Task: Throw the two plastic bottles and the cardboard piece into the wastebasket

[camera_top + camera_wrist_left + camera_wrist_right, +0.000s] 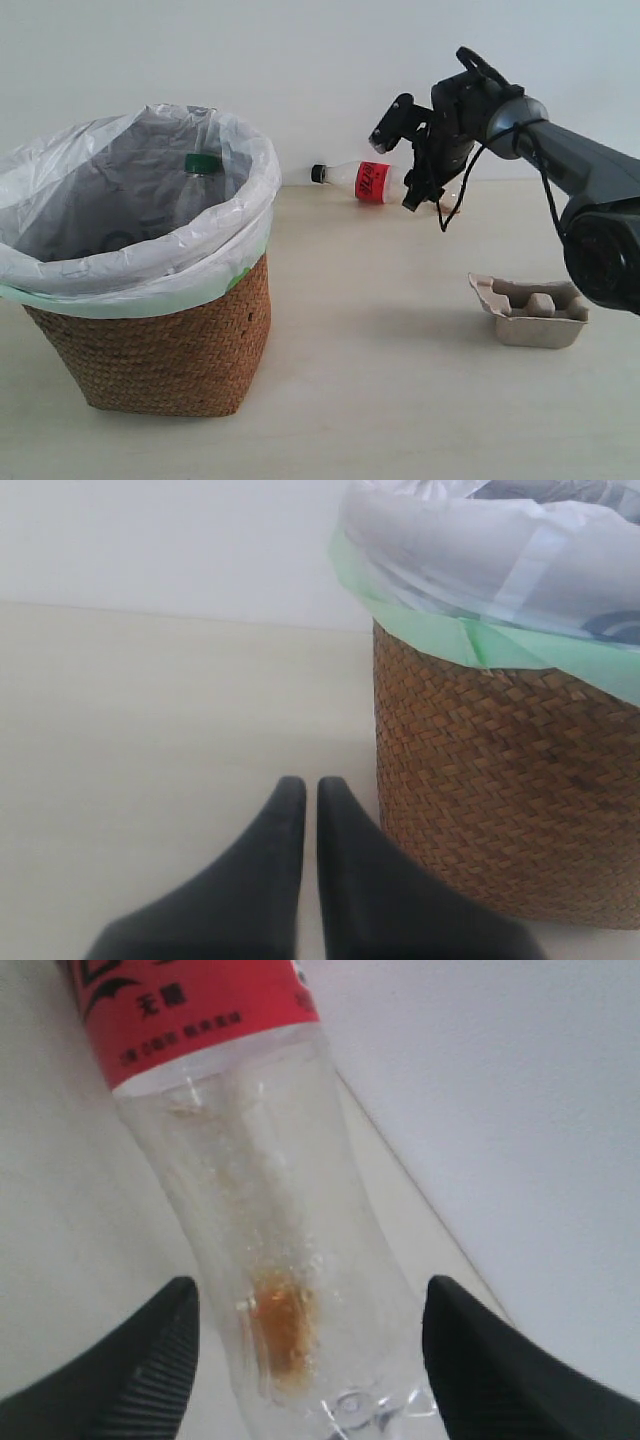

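While the green-capped bottle [200, 163] already lies inside the wastebasket [150, 360], your right gripper [310, 1295] grips the black-capped bottle [365, 181] beyond it, with the cardboard piece [530, 312] also outside.

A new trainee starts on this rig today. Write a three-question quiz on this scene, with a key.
1. True or false: the cardboard piece lies inside the wastebasket.
2. Which bottle sits between the jaws of the right gripper? A) the one with a green cap B) the one with a black cap
3. How many task items are in the wastebasket?
Key: 1 false, it lies on the table. 2 B, the black-capped bottle. 3 one, the green-capped bottle.
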Available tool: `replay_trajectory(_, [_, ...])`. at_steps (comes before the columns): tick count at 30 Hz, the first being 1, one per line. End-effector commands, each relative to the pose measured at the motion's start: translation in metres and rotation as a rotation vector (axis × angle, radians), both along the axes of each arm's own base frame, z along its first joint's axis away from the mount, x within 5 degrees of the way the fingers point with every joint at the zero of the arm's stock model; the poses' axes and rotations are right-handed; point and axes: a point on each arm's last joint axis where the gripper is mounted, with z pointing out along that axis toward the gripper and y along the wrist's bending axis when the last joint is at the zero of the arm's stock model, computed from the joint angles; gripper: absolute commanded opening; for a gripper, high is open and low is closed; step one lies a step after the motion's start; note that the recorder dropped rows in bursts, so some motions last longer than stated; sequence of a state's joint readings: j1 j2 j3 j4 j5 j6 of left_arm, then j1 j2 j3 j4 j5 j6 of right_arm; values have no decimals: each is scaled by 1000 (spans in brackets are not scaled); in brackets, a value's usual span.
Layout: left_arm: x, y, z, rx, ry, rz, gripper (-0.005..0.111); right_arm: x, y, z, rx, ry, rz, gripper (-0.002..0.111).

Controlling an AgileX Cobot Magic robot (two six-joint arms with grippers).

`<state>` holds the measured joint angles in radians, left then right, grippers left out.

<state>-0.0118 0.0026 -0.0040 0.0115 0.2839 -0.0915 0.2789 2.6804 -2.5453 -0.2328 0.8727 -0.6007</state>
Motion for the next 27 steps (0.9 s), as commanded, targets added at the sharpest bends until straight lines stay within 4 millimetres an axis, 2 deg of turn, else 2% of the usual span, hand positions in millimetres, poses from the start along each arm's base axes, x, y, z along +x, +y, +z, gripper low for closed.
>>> replay_trajectory(1, [0,0,-1,0,-5,4,4,2,-1,-14,3,16,6,58])
replay_trajectory(7, [0,0,-1,0,-5,4,4,1,-1,-39,-5,77,1,58])
replay_trajectory(14, [0,0,-1,0,-5,4,4,-5,-5,-34,-73,129,-1,58])
replay_trajectory(19, [0,0,-1,0,-5,4,4,-13,-6,-37,-89,230,-19,58])
replay_trajectory(23, [0,0,-1,0,-5,4,4,-22,5,-40,-85,296,-11,58])
replay_trajectory(27, [0,0,-1,0,-5,4,4,-31,27,-41,-73,334,22,58])
